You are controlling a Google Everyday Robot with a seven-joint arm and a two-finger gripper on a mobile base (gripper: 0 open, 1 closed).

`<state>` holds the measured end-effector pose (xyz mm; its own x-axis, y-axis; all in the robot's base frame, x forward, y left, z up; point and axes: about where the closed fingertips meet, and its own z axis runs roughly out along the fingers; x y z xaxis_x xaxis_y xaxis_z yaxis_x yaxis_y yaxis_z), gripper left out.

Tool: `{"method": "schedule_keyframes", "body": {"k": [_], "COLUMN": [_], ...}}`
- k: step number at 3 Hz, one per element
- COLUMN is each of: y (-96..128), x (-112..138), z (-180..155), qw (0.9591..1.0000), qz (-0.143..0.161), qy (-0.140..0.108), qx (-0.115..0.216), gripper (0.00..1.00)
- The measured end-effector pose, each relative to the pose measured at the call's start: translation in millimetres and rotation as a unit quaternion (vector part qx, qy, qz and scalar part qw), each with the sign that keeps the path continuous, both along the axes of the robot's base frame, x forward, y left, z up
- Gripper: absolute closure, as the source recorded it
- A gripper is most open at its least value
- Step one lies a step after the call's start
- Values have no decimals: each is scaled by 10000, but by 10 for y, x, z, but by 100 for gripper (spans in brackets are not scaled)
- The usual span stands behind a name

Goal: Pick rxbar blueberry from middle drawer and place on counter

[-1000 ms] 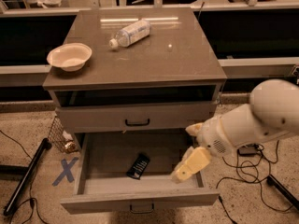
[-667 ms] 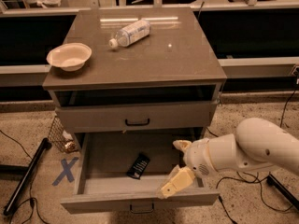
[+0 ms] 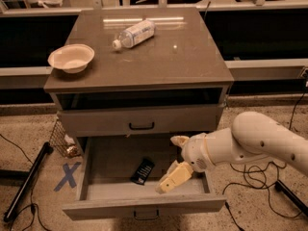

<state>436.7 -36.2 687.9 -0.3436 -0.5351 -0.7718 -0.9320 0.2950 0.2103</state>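
Nearest the camera, the middle drawer (image 3: 144, 207) stands open, with the rxbar blueberry (image 3: 143, 171) lying flat on its tray. At 3 o'clock of the bar hangs the pincer (image 3: 167, 164), fingers spread and holding nothing. Farther back on the surface (image 3: 163, 66), a paper bowl (image 3: 71, 57) sits at 9 o'clock and a clear plastic bottle (image 3: 134, 34) lies toward 12.

The counter (image 3: 159, 66) carries a pale bowl (image 3: 71, 57) near its left edge and a clear plastic bottle (image 3: 134, 34) lying on its side toward the back edge. The gripper (image 3: 175, 159) hangs below the front right corner, over the open middle drawer (image 3: 144, 205), fingers apart.
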Motion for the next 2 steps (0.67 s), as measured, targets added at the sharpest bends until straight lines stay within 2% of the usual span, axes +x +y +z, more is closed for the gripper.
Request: {"method": "schedule_keyframes", "body": {"k": [1,2], "y": [223,426], "x": [135,283], "z": [-345,-749], "qw": [9978,9900], "qz": [-33,-432], "qy": [-43,-407], "qx": [656,1279], "gripper": [0,0]}}
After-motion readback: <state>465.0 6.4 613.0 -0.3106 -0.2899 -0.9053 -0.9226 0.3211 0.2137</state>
